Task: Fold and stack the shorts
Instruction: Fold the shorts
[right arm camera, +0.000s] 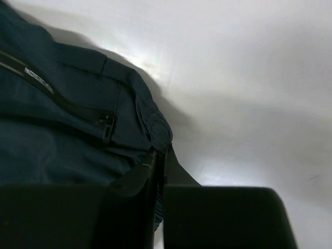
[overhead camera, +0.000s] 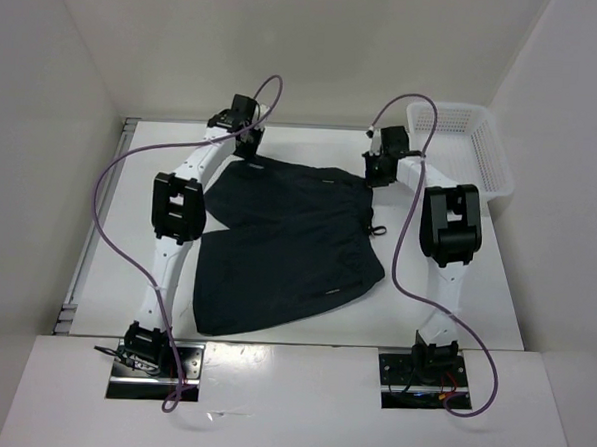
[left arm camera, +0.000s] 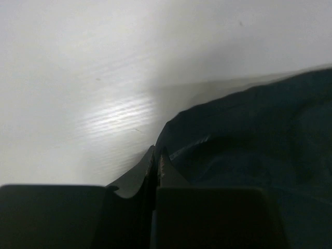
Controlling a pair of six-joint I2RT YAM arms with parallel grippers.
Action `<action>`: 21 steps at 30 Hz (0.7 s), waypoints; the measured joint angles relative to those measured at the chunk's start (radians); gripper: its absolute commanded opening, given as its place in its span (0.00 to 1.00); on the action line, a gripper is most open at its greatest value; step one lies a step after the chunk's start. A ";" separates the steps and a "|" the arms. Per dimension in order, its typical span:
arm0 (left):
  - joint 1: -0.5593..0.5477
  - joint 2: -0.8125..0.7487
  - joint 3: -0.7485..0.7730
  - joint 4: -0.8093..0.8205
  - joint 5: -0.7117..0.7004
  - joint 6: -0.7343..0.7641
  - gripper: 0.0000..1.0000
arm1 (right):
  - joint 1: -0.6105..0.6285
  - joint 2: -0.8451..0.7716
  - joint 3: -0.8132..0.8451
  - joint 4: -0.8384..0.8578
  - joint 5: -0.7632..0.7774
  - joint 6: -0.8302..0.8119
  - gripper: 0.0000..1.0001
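The white mesh basket sits upper right, apart from the shorts, which I see spread mid-frame on the white table between white walls; left gripper and right gripper jaws clamp their upper corners.

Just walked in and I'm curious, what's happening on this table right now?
The black shorts lie spread out on the table. The robot's left claw and right claw are each shut on a far corner of the fabric. No fold is made yet. A white basket stands off at the far right.
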 measured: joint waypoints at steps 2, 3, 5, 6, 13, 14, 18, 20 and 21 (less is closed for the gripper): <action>0.010 0.000 0.040 -0.010 -0.012 0.000 0.00 | 0.000 0.021 0.077 -0.013 0.016 -0.033 0.00; 0.017 0.000 0.072 -0.015 -0.012 0.000 0.00 | 0.000 0.028 0.116 -0.014 0.023 -0.050 0.00; 0.032 -0.023 0.109 -0.003 -0.011 0.000 0.00 | 0.000 0.027 0.183 -0.014 0.028 -0.088 0.00; 0.039 -0.050 0.108 -0.010 -0.008 0.000 0.00 | 0.000 0.023 0.208 -0.010 0.027 -0.107 0.00; 0.052 -0.420 -0.228 -0.011 0.024 -0.001 0.00 | 0.003 -0.087 0.196 -0.041 -0.058 -0.255 0.00; 0.047 -0.471 -0.290 -0.019 0.024 -0.001 0.00 | 0.005 -0.111 0.174 -0.053 -0.068 -0.280 0.00; 0.015 -0.621 -0.470 -0.045 0.024 -0.001 0.00 | 0.008 -0.208 0.082 -0.113 -0.095 -0.393 0.00; -0.011 -0.693 -0.565 -0.068 0.020 -0.001 0.00 | 0.008 -0.257 0.034 -0.138 -0.099 -0.446 0.00; -0.030 -0.728 -0.612 -0.078 0.015 -0.001 0.00 | 0.008 -0.282 0.012 -0.152 -0.100 -0.470 0.00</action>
